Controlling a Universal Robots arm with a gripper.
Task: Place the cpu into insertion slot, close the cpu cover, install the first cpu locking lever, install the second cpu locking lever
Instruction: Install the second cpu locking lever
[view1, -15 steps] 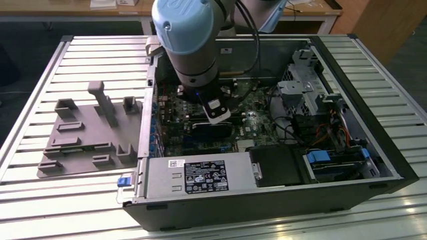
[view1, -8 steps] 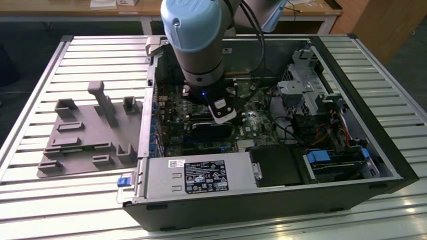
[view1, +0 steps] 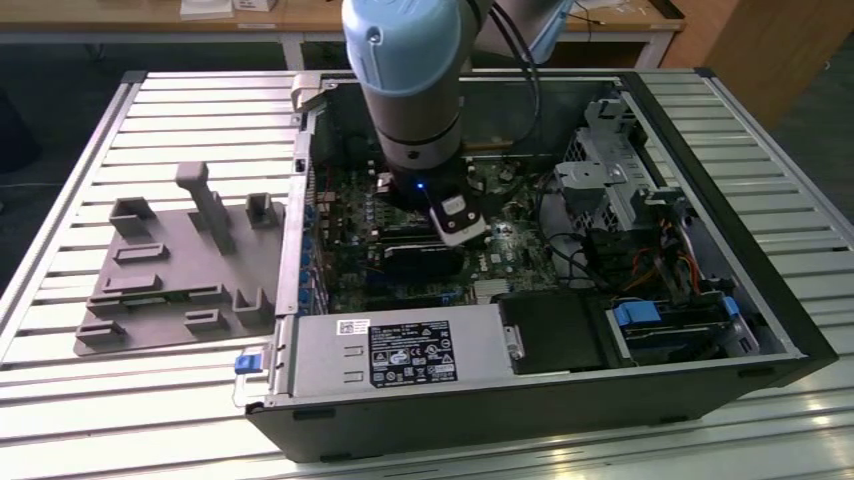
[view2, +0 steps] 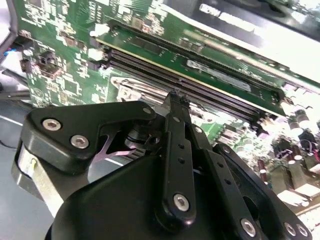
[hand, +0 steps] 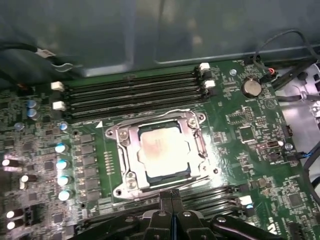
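Note:
In the first wrist view the cpu (hand: 162, 150) lies flat in the insertion slot (hand: 118, 191) on the green motherboard. The silvery cpu cover (hand: 131, 152) is down around it, framing the chip. A thin wire locking lever (hand: 204, 146) runs along one side of the socket, and another (hand: 197, 181) lies along the side nearest my fingers. My gripper (hand: 172, 196) is shut with nothing visibly between its fingertips, right at that socket edge. The second wrist view has the gripper (view2: 177, 97) against silvery socket metal (view2: 125, 90). In the exterior view the gripper (view1: 454, 235) reaches down inside the open computer case.
Memory slots (hand: 132, 92) flank the socket on both sides. A coin cell (hand: 251, 88) and loose cables (hand: 285, 50) lie near it. Drive cages (view1: 607, 170) and the power supply (view1: 400, 355) crowd the case. A grey fixture plate (view1: 174, 270) sits at the exterior view's left.

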